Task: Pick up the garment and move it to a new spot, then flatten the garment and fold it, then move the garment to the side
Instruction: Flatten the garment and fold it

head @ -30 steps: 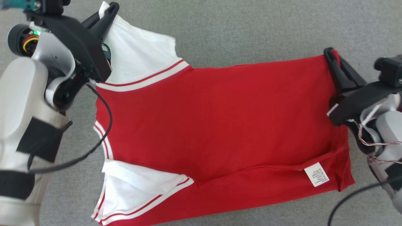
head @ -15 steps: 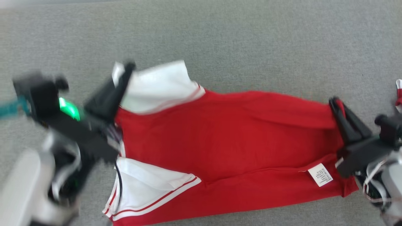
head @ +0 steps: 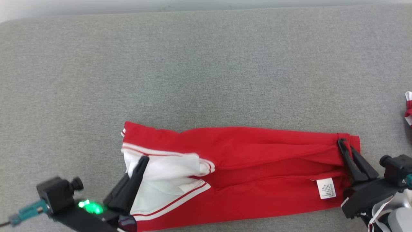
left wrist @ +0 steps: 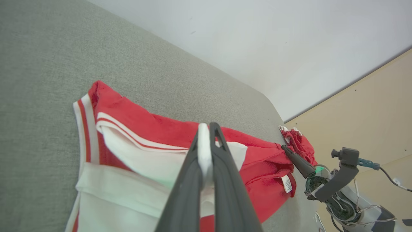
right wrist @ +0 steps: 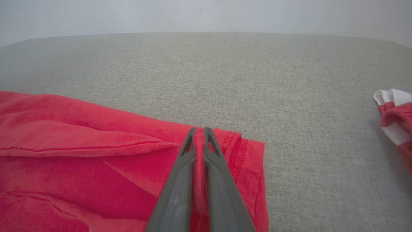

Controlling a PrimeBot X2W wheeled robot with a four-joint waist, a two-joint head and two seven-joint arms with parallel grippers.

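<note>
Left gripper (head: pixel 143 160) clenched on the garment (head: pixel 257 154) at its white-sleeve end, right gripper (head: pixel 342 144) pinching the red hem corner. Garment lies folded lengthwise on the grey surface (head: pixel 206 64), spanning both grippers (care label (head: pixel 325 188) just beside the right one). Second red-white cloth (head: pixel 408 108) sits well off to the right gripper's right.

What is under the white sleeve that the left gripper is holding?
The white sleeve, pinched by the left gripper, lies folded over the garment's second white sleeve and red body. The parts of them directly beneath it are covered and cannot be seen.
</note>
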